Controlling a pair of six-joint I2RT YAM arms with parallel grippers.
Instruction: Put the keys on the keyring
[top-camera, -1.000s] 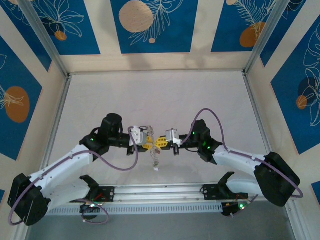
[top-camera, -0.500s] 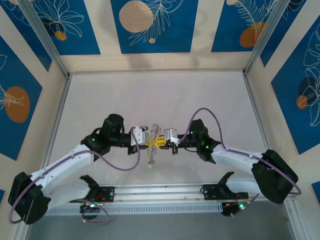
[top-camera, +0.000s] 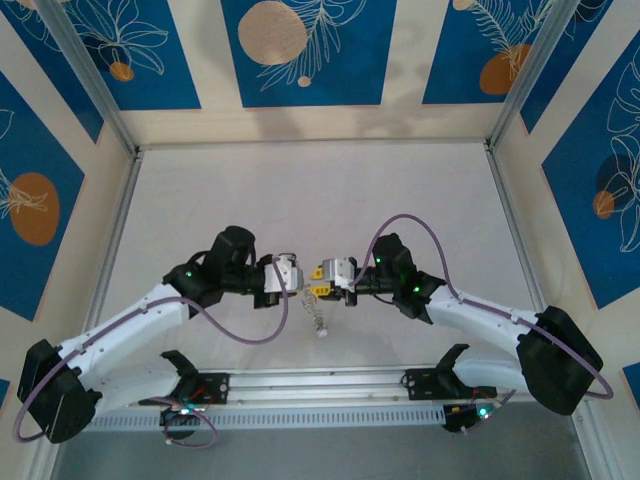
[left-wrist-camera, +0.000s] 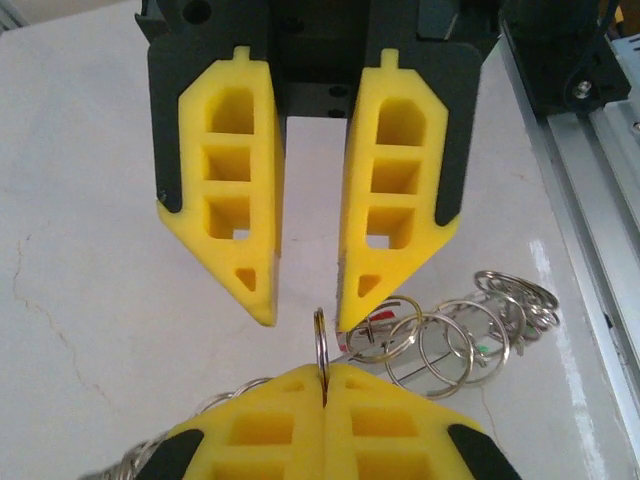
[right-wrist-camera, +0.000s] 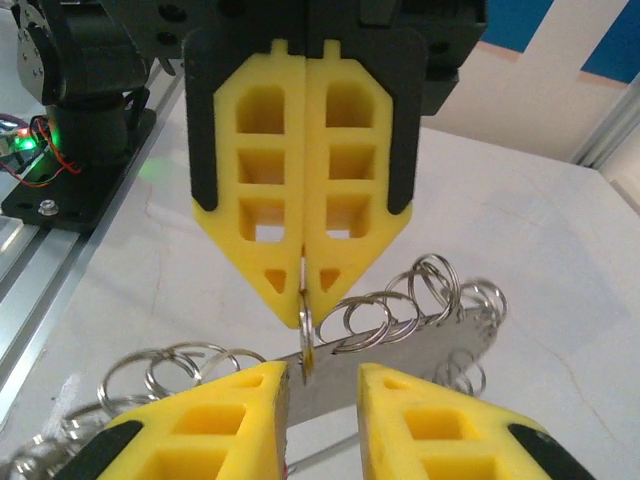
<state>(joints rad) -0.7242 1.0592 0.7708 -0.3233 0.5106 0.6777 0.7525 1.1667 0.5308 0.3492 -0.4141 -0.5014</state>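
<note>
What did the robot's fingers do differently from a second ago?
The right fingers opened and let go of the thin silvery metal ring. The left fingers are shut on that ring. The bunch of small silvery rings still dangles below them.

2 arms (top-camera: 130, 325) are counted, so 2 grippers too: the left gripper (top-camera: 292, 276) and the right gripper (top-camera: 318, 272). 4 yellow fingers (left-wrist-camera: 268, 220) are seen in total, 2 per gripper. 2 purple cables (top-camera: 408, 220) are spotted. 1 keyring (left-wrist-camera: 320, 345) is counted, seen edge-on. Of the keys (right-wrist-camera: 400, 360), none can be made out for sure. The small rings (right-wrist-camera: 430, 285) are tangled up, so no exact number can be given, but at least 6 are seen.
</note>
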